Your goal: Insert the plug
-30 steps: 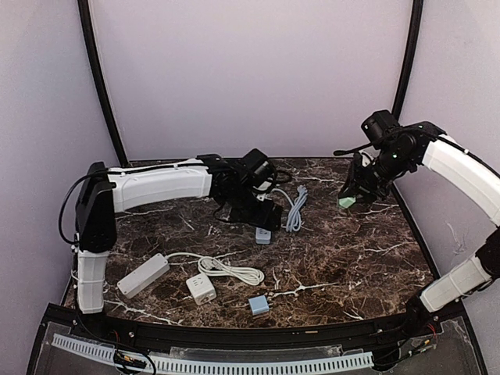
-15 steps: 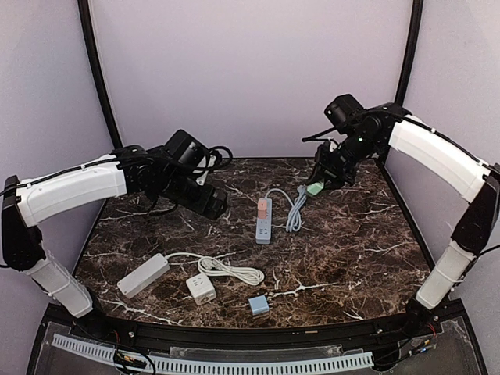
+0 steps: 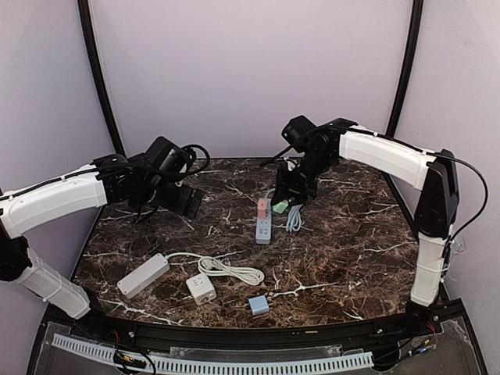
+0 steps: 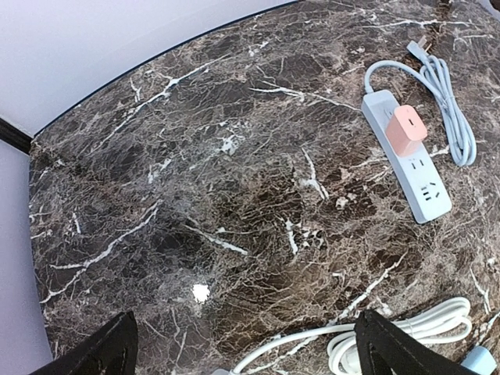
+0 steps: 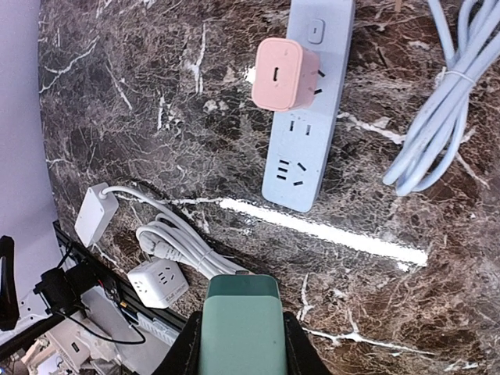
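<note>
The right pincer (image 3: 283,201) is closed narrow on the green plug (image 5: 238,324), whose body sits squeezed between its two fingers (image 5: 186,348). The plug hangs above the table (image 3: 351,250), apart from the blue-grey power strip (image 5: 305,141) that lies flat just ahead of and beneath this pincer. A pink adapter (image 5: 284,74) stands in the strip's far socket, next to the switch; the two free sockets are the ones nearer the pincer. The strip's coiled cable (image 5: 445,117) lies just to the pincer's right. The left pincer (image 4: 250,359) stands wide with nothing between its tips, over bare marble, the strip well off ahead and to its right. A white cord (image 4: 391,340) curls just in front of it
</note>
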